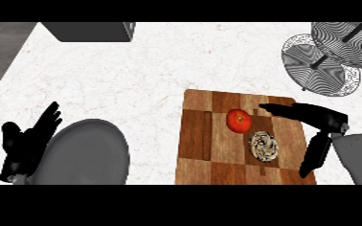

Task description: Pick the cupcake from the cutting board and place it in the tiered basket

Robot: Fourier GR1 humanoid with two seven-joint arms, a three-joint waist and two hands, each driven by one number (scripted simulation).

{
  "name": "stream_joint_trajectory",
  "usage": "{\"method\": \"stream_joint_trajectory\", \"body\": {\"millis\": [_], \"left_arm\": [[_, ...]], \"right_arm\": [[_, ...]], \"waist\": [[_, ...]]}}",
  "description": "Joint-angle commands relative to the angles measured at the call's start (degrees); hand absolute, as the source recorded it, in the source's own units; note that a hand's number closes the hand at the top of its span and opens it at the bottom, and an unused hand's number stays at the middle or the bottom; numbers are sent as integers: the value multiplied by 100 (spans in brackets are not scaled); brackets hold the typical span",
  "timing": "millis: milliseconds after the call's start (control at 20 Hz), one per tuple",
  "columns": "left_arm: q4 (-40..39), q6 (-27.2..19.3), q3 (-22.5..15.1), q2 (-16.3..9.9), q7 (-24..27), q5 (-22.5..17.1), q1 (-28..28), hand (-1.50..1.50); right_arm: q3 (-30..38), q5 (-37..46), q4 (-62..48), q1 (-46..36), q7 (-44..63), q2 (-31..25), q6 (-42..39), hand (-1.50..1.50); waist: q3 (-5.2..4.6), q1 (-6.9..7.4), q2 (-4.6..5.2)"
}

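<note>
The right robot hand (322,124) spreads wide, holding nothing; the cupcake (263,146) lies just left, between thumb and fingers, nearer this arm.

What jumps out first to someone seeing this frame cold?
The brown wooden cutting board at lower centre, with a red tomato on it and a swirl-topped cupcake just below the tomato. The black right hand hangs open over the board's right edge, thumb and fingers spread on either side of the cupcake without touching it. At top right stands the round wire tiered basket; the black left hand rests open at lower left.
</note>
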State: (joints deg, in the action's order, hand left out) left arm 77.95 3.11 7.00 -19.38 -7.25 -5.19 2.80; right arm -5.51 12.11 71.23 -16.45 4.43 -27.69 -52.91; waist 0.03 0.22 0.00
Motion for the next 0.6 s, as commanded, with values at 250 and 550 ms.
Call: {"method": "stream_joint_trajectory", "body": {"millis": [250, 550], "left_arm": [[212, 157, 195, 131, -50, 203, 223, 0], [-99, 218, 328, 234, 36, 287, -7, 0]], "right_arm": [[70, 674, -458, -148, -495, 455, 186, -150], [93, 642, -199, -175, 297, 1010, 171, -150]], "waist": [[-2, 10, 2], [-4, 1, 2]]}}
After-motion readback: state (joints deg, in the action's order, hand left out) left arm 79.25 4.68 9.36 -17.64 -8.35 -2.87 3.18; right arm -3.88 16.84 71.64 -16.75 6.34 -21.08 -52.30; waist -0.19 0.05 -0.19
